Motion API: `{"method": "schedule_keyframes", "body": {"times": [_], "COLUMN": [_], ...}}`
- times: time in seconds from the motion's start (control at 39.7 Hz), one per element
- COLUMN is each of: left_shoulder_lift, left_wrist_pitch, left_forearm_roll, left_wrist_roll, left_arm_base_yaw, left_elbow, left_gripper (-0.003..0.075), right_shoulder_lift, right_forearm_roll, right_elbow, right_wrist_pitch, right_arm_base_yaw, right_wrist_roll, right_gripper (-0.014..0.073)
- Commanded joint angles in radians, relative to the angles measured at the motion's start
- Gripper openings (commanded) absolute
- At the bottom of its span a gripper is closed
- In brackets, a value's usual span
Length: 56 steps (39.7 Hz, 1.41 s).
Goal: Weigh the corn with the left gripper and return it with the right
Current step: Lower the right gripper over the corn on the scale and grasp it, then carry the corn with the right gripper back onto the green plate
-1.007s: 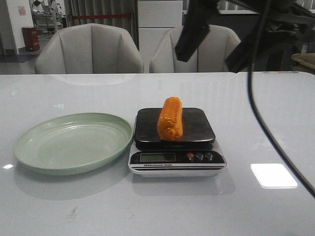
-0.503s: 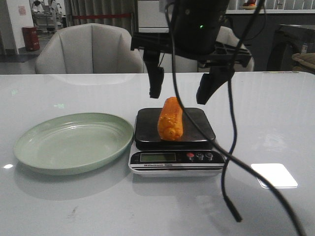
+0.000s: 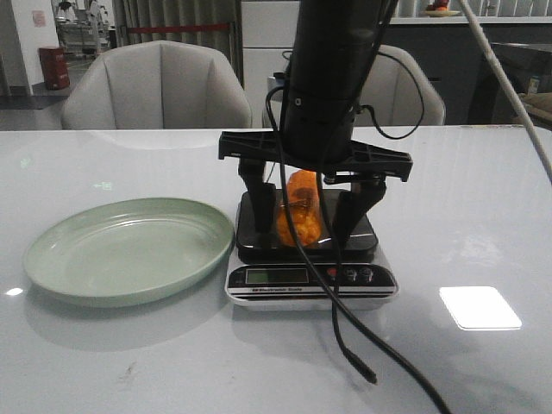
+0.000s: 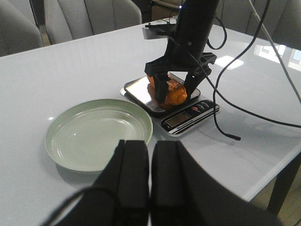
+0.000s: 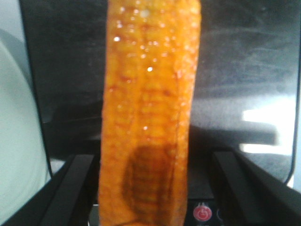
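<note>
The orange-yellow corn (image 3: 304, 222) lies lengthwise on the dark platform of the scale (image 3: 310, 280). My right gripper (image 3: 301, 229) is open and hangs straight down over it, with one finger on each side of the cob and a gap on both sides. In the right wrist view the corn (image 5: 150, 94) fills the middle, between the two fingers of that gripper (image 5: 150, 197). My left gripper (image 4: 150, 143) is shut and empty, above the table near the plate; it is out of the front view. The corn (image 4: 175, 94) also shows in the left wrist view.
A pale green empty plate (image 3: 129, 250) sits on the white table left of the scale, also in the left wrist view (image 4: 94, 136). A loose black cable (image 3: 345, 345) from the right arm hangs over the scale's front. Two grey chairs stand behind the table.
My right arm has come down from above the scale. Its open fingers now straddle the corn at platform height. The corn has not moved.
</note>
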Motion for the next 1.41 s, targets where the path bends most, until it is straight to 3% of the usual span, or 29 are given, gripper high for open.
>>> {"method": "schedule_keyframes", "body": {"times": [0.0,0.23,0.33,0.7,0.83,1.13,1.38], "left_shoulder_lift": [0.013,0.013,0.013,0.013,0.013,0.013,0.013], "left_wrist_pitch": [-0.069,-0.069,-0.069,-0.069,-0.069,-0.069,-0.069], "left_forearm_roll": [0.0,0.0,0.0,0.0,0.0,0.0,0.0], "left_wrist_roll": [-0.003,-0.003,-0.003,-0.003,-0.003,-0.003,-0.003], "left_arm_base_yaw": [-0.007,-0.007,-0.007,-0.007,-0.007,-0.007,-0.007], "left_elbow": [-0.025,-0.025,-0.025,-0.025,-0.025,-0.025,-0.025], "left_gripper": [0.0124,0.0124,0.0124,0.0124,0.0124,0.0124,0.0124], "right_shoulder_lift": [-0.05,-0.05,-0.05,-0.003,0.037,0.087,0.029], "right_forearm_roll": [0.009,0.011,0.011,0.034,0.076,0.115,0.113], "right_elbow": [-0.035,-0.114,-0.154,-0.163,-0.167,-0.172,-0.172], "right_wrist_pitch": [-0.027,0.009,-0.01,-0.251,-0.282,-0.326,-0.237], "right_arm_base_yaw": [0.001,0.029,0.063,0.209,0.233,0.259,0.21], "right_wrist_roll": [0.002,-0.006,-0.006,-0.007,-0.007,-0.007,-0.024], "right_gripper": [0.0538,0.0261,0.0188,0.0181,0.0237,0.0563,0.059]}}
